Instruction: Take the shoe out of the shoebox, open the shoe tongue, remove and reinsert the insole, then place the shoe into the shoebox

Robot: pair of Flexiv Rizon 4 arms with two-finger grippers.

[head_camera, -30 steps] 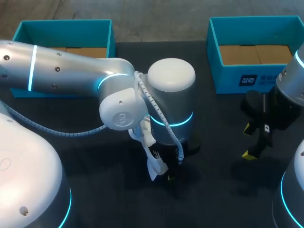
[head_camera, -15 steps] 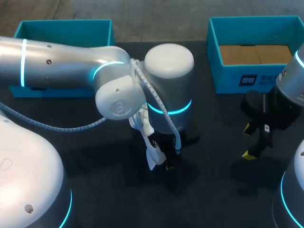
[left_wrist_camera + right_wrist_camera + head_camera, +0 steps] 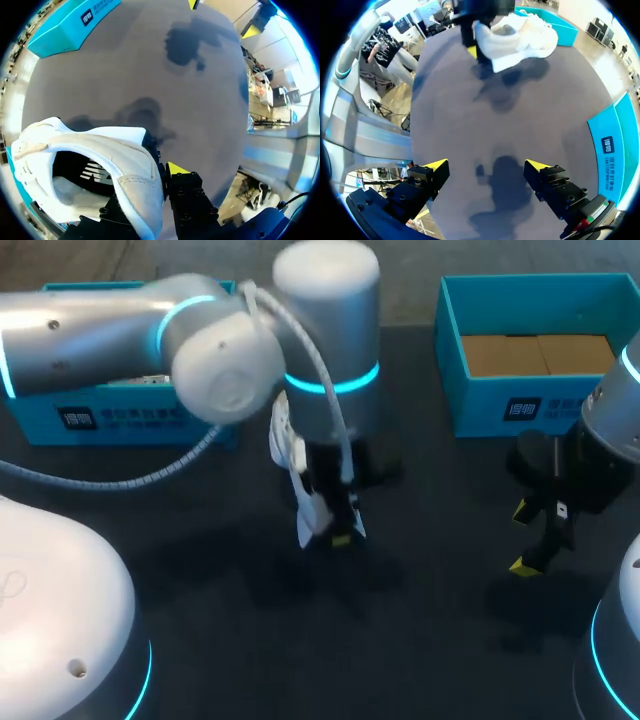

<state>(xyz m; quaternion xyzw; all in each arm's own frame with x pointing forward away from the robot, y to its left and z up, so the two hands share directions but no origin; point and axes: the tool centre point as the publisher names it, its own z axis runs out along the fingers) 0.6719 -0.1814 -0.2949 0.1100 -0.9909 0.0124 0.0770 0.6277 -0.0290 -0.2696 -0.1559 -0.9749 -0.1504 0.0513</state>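
Plainly, the shoe (image 3: 290, 455) is out of the box and hangs in the left end effector (image 3: 338, 532) over the middle of the desk (image 3: 420, 640). The fingers look clamped on its heel rim. One yellow tip (image 3: 176, 168) shows outside the wall; the inner finger is hidden, so the clamp is my reading. The shoe's long axis runs from heel at the fingers to toe, pointing toward the left shoebox (image 3: 120, 418).

For the tongue, the right end effector (image 3: 522, 537) matters. Its fingers stand wide apart on nothing, well off to the right, with the shoe across the desk ahead of it.

Both the left and right shoebox (image 3: 480, 410) carry a printed label on the front wall, and there is a white mark inside the shoe.
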